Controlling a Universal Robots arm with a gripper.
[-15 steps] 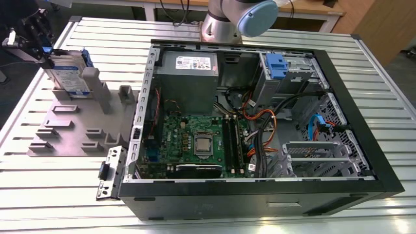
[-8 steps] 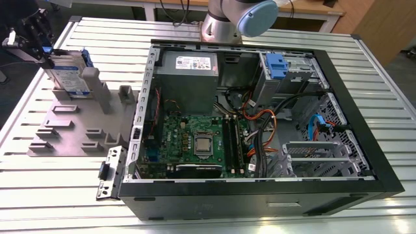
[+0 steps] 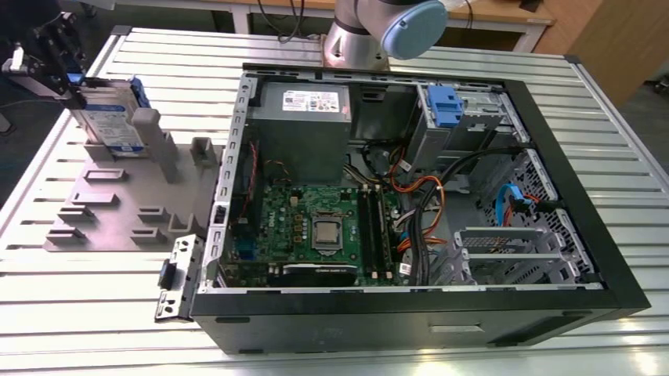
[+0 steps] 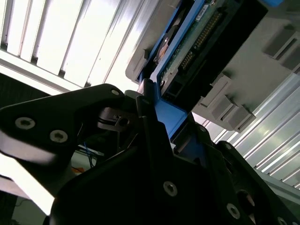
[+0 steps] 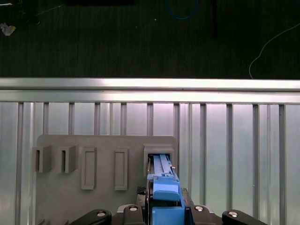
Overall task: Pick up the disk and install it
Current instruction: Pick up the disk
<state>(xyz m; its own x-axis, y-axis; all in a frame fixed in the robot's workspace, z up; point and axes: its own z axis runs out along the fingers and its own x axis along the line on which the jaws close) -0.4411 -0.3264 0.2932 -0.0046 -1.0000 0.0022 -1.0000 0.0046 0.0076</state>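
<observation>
Gripper (image 3: 65, 74) is pinched narrow onto the top blue-railed edge of the disk (image 3: 110, 117), with fingers (image 4: 146, 105) either side of the rail. Disk's standing on end in a slot of the grey rack (image 3: 115, 211), long axis roughly vertical and label facing out, off to the exterior view's left of the open PC case (image 3: 366, 321)

There is one disk (image 3: 110, 119), one gripper (image 3: 71, 86) and one grey holder (image 3: 115, 223); in the first wrist view the holder carries five sockets (image 5: 88, 168) in a row. One slatted table (image 3: 94, 321) bears one open computer case (image 3: 601, 258) and one loose metal bracket (image 3: 175, 278). Inside the case are one motherboard (image 3: 303, 223), one power-supply box (image 3: 303, 129) and one blue clip (image 3: 444, 106).
</observation>
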